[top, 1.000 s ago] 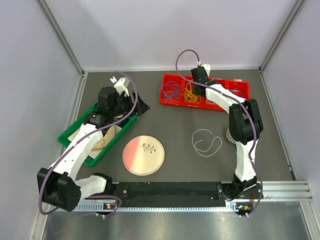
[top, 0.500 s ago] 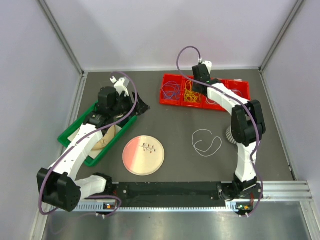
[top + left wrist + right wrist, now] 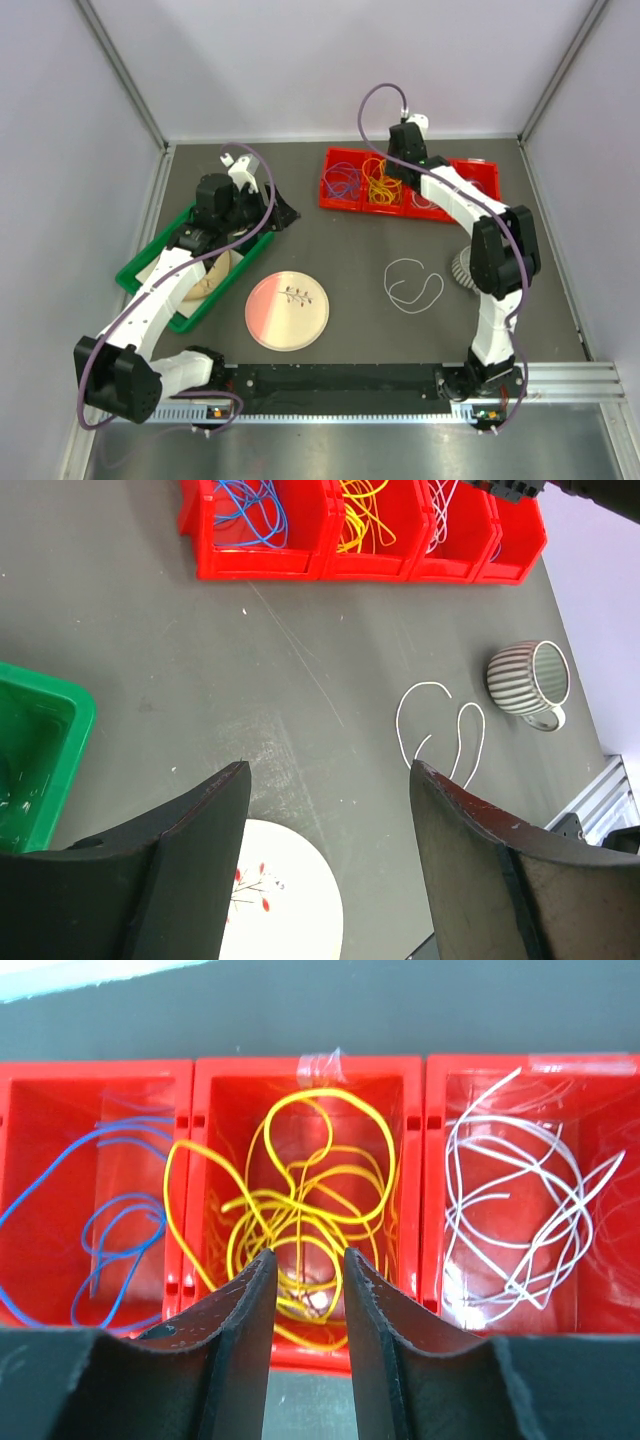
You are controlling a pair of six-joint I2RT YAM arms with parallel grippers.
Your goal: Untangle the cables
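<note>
The right claw [image 3: 308,1260] hangs over the middle compartment of a red bin [image 3: 421,1170] at the far side of the tabletop [image 3: 150,640]. Its two fingers [image 3: 235,1305] stand only a little apart, leaving a narrow slot. Nothing is seen clamped in that slot, and the yellow cables [image 3: 300,1215] show through it from below. Whether the fingertips touch the wires cannot be told from the wrist view.

The yellow cables lie in a loose knot of loops filling that middle compartment. The blue cables [image 3: 125,1200] sit in the compartment to its left, and the white cables [image 3: 500,1195] curl in the one to its right. One yellow loop hangs over into the blue cables' section.

The left claw [image 3: 328,780] is spread wide, with a broad gap between its fingers, and holds nothing. It hovers above the bare tabletop and touches no object. One more white cable [image 3: 399,725] lies loose on the tabletop in an open loop, just beside a striped cup [image 3: 520,675]. A round plate [image 3: 287,310] rests nearer the arm bases, and a green tray [image 3: 62,695] lies on the left.
</note>
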